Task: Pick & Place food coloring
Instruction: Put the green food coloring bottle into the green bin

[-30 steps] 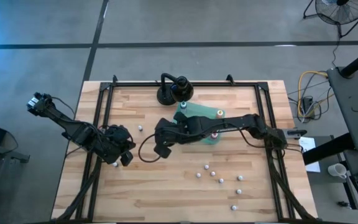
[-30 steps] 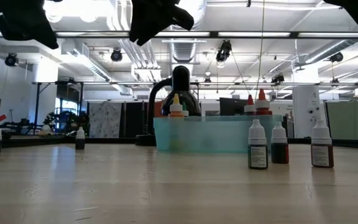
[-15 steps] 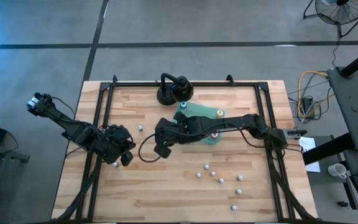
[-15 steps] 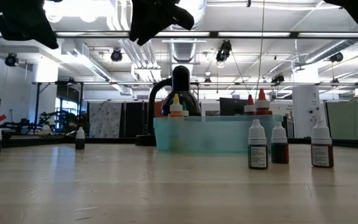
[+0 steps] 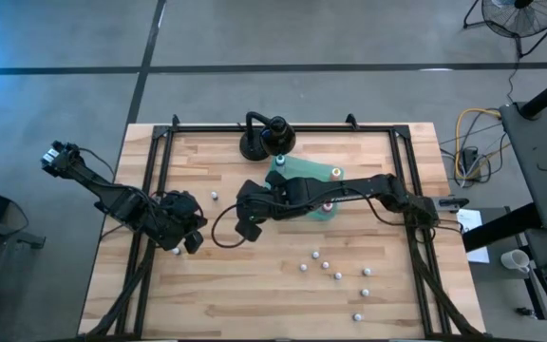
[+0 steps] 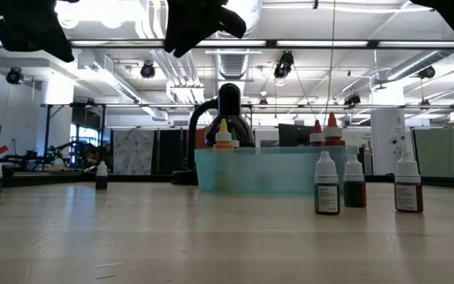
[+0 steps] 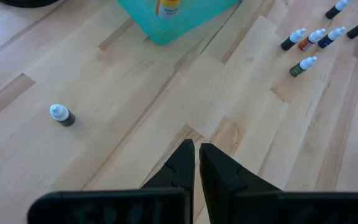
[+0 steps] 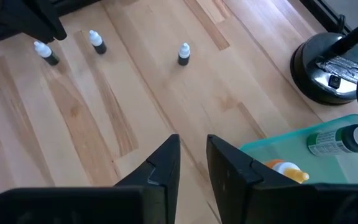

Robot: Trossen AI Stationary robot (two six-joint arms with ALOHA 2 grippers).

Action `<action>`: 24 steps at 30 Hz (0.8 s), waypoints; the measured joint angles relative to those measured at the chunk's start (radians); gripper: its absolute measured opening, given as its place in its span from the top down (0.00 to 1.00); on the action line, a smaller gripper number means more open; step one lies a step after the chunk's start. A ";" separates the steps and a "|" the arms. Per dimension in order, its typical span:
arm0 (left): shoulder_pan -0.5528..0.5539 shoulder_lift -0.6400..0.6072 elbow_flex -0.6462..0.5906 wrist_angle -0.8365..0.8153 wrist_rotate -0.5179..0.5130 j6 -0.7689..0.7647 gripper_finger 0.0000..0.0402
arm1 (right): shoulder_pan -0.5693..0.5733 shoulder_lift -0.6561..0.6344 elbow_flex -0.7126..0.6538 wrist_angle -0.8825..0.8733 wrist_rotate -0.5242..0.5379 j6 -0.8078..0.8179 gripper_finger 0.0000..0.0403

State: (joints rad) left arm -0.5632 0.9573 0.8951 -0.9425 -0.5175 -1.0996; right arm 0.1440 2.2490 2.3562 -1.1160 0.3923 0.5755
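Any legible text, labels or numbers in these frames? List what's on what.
None readable.
Bottles: labels on their bodies, too small to read.
Green bottle in the tray: printed label, blurred.
Orange bottle: label print, blurred.
Stand: shiny patch, no lettering made out.

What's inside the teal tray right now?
The teal tray holds at least a green-labelled bottle and an orange-capped bottle, both standing upright. The right arm overhead covers part of it, so a full count is not possible.
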 joint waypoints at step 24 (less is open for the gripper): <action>0.000 0.000 0.000 0.000 0.000 0.000 1.00 | 0.000 0.000 0.000 0.050 0.000 0.025 0.78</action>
State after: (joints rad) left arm -0.5636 0.9573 0.8951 -0.9424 -0.5175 -1.0996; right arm 0.1440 2.2490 2.3558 -1.0659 0.3926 0.6008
